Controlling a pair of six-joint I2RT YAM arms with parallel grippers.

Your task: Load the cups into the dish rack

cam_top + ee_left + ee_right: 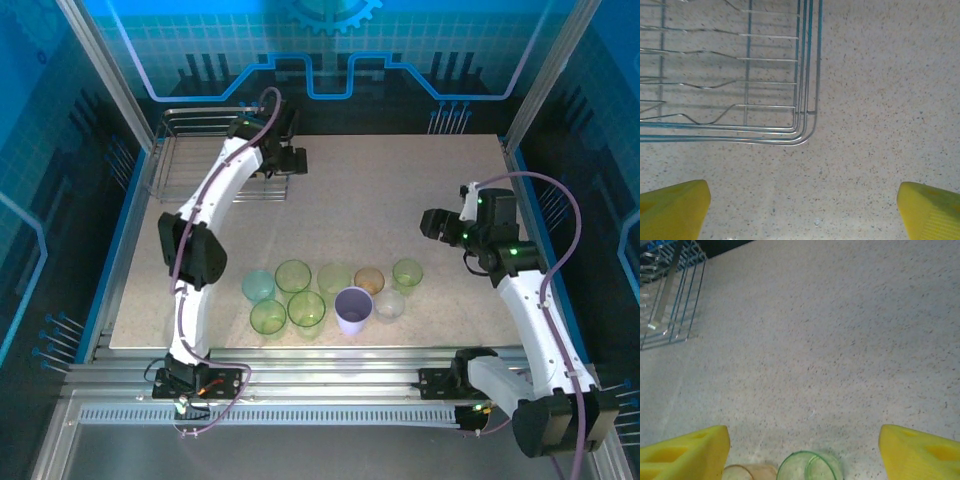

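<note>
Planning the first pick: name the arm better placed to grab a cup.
Right. The right hand hangs open close by a green cup, an amber cup beside that. The left hand sits open at the dish rack corner, far from the cups.

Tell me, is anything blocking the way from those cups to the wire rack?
Nothing visible does. Bare tabletop lies between the cups and the dish rack; the left arm reaches over it, toward the rack.
</note>
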